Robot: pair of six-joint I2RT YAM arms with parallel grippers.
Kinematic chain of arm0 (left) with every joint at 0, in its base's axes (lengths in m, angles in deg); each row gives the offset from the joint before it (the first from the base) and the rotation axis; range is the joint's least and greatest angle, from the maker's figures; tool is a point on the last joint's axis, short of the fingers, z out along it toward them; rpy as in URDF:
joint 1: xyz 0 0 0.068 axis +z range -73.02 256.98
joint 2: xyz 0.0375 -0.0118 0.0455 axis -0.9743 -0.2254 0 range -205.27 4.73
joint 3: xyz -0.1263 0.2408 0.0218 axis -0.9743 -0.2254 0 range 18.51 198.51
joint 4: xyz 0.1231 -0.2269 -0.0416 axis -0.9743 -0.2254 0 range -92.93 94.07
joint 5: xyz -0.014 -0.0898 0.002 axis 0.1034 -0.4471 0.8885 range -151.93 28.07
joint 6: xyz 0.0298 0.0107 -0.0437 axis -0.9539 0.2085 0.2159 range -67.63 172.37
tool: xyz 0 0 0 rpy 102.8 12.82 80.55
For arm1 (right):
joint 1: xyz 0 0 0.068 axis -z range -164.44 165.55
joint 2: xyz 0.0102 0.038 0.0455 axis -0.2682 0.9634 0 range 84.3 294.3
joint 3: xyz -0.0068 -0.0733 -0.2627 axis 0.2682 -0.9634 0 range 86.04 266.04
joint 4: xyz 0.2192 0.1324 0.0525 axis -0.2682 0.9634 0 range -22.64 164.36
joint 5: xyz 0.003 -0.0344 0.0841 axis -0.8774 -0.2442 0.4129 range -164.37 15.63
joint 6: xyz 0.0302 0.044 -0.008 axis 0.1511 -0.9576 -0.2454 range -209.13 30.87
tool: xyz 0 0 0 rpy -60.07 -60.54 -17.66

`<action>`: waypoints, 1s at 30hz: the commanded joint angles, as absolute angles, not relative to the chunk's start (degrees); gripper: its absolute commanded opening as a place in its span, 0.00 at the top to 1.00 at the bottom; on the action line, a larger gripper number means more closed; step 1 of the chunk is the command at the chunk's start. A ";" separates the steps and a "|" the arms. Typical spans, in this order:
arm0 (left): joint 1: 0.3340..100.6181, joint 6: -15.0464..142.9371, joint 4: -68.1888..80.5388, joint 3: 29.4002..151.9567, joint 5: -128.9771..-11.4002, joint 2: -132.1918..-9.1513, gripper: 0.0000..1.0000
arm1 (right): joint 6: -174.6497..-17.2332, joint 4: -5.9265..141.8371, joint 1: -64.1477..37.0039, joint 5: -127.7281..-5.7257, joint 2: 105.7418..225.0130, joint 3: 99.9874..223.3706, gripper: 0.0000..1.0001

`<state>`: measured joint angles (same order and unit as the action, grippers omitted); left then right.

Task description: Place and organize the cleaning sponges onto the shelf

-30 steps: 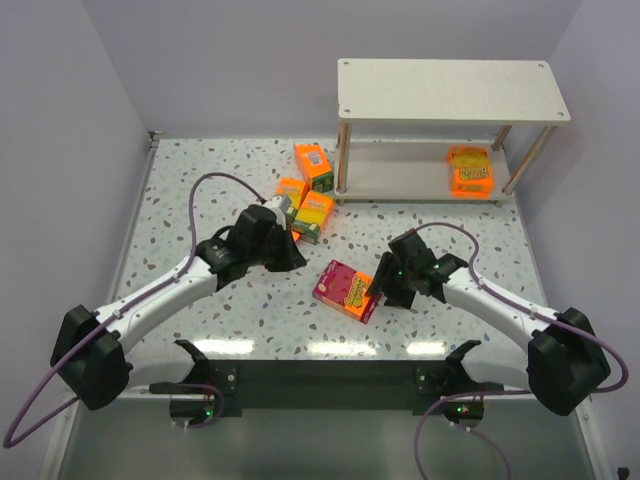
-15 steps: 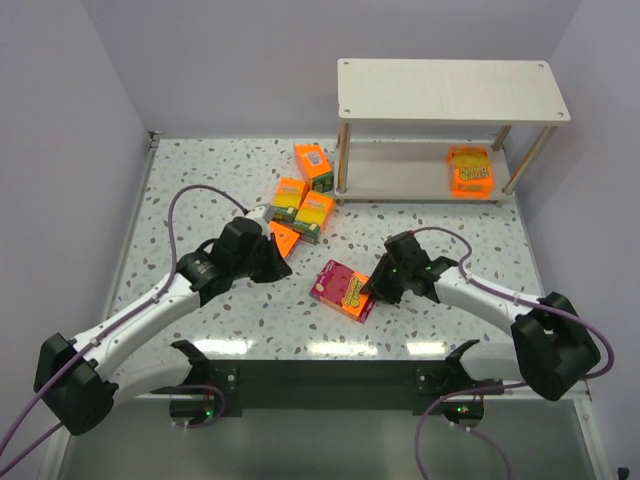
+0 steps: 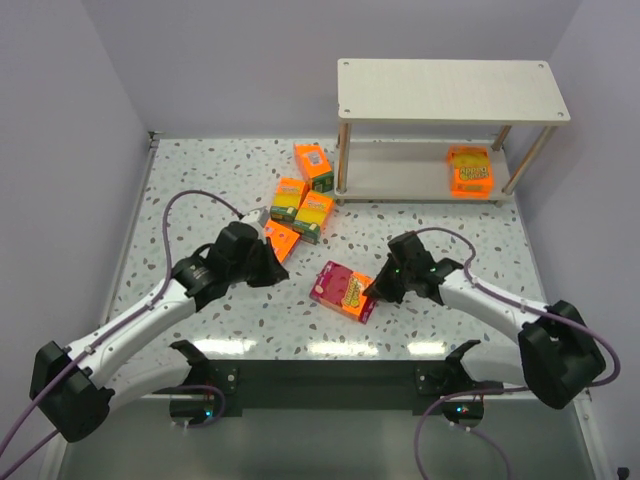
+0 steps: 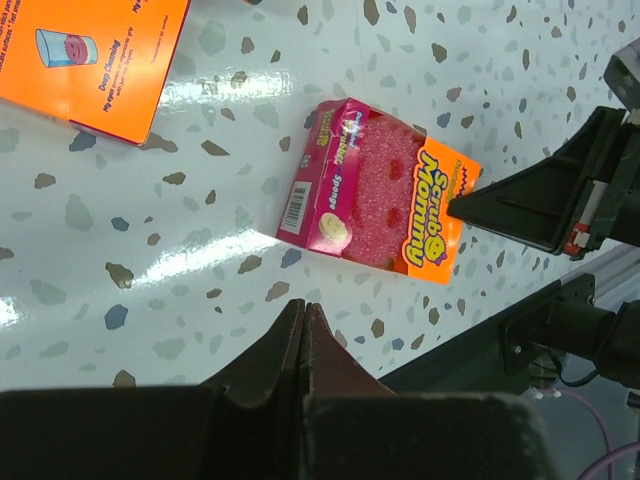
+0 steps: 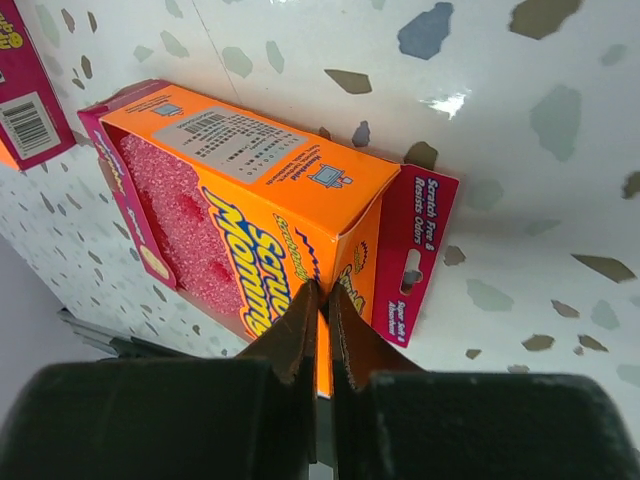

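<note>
A pink-windowed orange sponge pack (image 3: 345, 290) lies flat at the table's near middle. My right gripper (image 3: 376, 290) is shut, its tips set against that pack's (image 5: 250, 190) near corner edge, beside the magenta hang tab; right gripper (image 5: 322, 292). My left gripper (image 3: 270, 262) is shut on nothing, hovering left of the same pack (image 4: 380, 195), with a flat orange pack (image 3: 282, 238) just beyond its tips. Three more packs (image 3: 313, 165) (image 3: 290, 195) (image 3: 314, 215) cluster by the shelf's left leg. The shelf (image 3: 450, 88) holds one pack (image 3: 469, 170) on its lower board.
The shelf's thin legs (image 3: 343, 160) stand close to the clustered packs. Grey walls close in the left, back and right sides. A dark rail (image 3: 330, 375) runs along the near table edge between the arm bases. The flat orange pack (image 4: 90, 50) shows top left in the left wrist view.
My right gripper went from partly open to shut at the pink pack's corner. The left arm drew back toward the near left, uncovering the flat orange pack.
</note>
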<state>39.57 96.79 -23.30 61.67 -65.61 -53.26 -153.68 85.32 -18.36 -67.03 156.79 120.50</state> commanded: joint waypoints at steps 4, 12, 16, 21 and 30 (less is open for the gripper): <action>39.97 97.10 -24.84 64.74 -63.77 -51.25 1.00 | -150.04 98.11 -10.41 -68.04 146.54 126.47 1.00; 39.97 96.40 -25.02 67.02 -64.30 -52.39 1.00 | -144.06 106.21 7.81 -63.21 142.03 137.01 1.00; 39.97 96.05 -25.46 67.55 -64.56 -52.83 1.00 | -146.69 102.97 13.52 -63.38 145.99 141.41 1.00; 39.97 96.05 -25.90 68.08 -64.56 -52.66 1.00 | -154.93 94.18 15.47 -64.70 152.31 142.47 1.00; 40.06 95.78 -26.78 68.43 -64.39 -53.53 1.00 | -164.44 79.22 15.38 -70.32 168.22 147.91 1.00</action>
